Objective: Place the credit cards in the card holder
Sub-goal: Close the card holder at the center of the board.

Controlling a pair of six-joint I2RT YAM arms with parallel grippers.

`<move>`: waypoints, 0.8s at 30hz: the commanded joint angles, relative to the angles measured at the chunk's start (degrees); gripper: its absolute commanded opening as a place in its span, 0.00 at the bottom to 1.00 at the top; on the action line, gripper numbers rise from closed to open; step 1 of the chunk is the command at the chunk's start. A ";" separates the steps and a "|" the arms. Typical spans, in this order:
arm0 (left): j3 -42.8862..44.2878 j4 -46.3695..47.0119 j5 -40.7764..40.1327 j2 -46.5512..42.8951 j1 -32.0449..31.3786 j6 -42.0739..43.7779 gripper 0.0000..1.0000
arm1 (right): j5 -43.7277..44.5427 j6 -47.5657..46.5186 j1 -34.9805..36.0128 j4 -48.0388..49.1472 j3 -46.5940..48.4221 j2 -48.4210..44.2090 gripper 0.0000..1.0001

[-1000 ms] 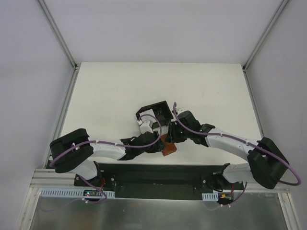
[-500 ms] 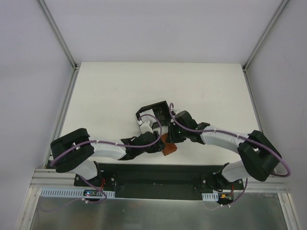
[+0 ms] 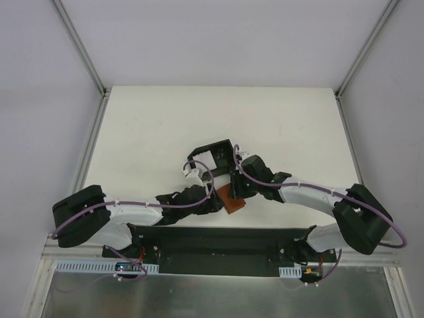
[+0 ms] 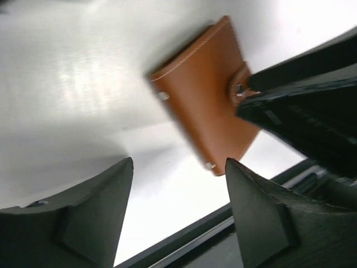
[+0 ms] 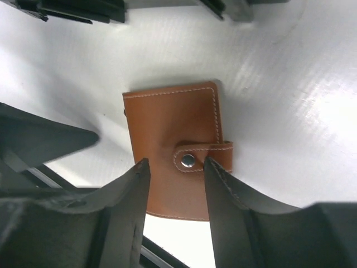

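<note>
White table [image 3: 146, 126] fills the overhead view. The black box sits near its middle, and the brown wallet [image 3: 230, 199] lies just in front of it. My left gripper [image 3: 212, 200] and right gripper [image 3: 237, 188] meet over the wallet. I can't pick out any cards from here.

On the left wrist camera the fingers [image 4: 95, 223] are spread wide. The wallet [image 4: 203, 109] lies flat beyond them, with the right gripper [image 4: 304, 106] over its snap tab.

On the right wrist camera the right gripper [image 5: 175, 163] has its jaws parted above the wallet [image 5: 167, 131], with the snap [image 5: 188, 161] between the tips.
</note>
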 commanded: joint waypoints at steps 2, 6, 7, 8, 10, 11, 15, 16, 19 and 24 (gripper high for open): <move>-3.66 -15.95 -6.91 -8.30 -0.46 3.13 0.74 | 2.82 -0.25 -2.09 7.19 -5.79 -10.09 0.57; -3.31 -22.97 -11.92 -14.54 -0.46 4.28 0.83 | 1.06 1.69 -4.02 11.76 -9.83 -18.08 0.68; -3.39 -24.47 -13.33 -16.12 -0.46 4.37 0.86 | 1.23 1.86 -4.38 11.68 -10.36 -19.84 0.70; -3.57 -26.40 -15.08 -17.96 -0.37 4.80 0.88 | 2.10 1.78 -4.73 11.42 -11.50 -21.86 0.74; -3.92 -29.57 -17.37 -20.60 -0.19 4.81 0.95 | 4.12 2.22 -5.52 9.93 -12.82 -25.29 0.80; -4.44 -31.41 -18.60 -22.01 0.24 4.63 0.99 | 5.00 2.31 -6.13 8.88 -13.61 -26.96 0.83; -7.08 -33.28 -16.25 -29.91 5.77 7.17 0.99 | 10.01 3.36 -8.77 4.66 -16.78 -32.94 0.99; -7.78 -33.54 -15.28 -31.76 7.78 8.22 0.99 | 10.63 3.80 -9.56 4.04 -17.66 -34.43 0.97; -9.36 -35.38 -13.96 -38.53 12.80 9.99 0.99 | 11.86 4.59 -11.75 1.75 -19.94 -37.69 0.96; -10.87 -37.22 -9.21 -45.13 20.18 10.79 0.99 | 12.14 4.68 -15.44 -2.20 -20.56 -39.99 0.96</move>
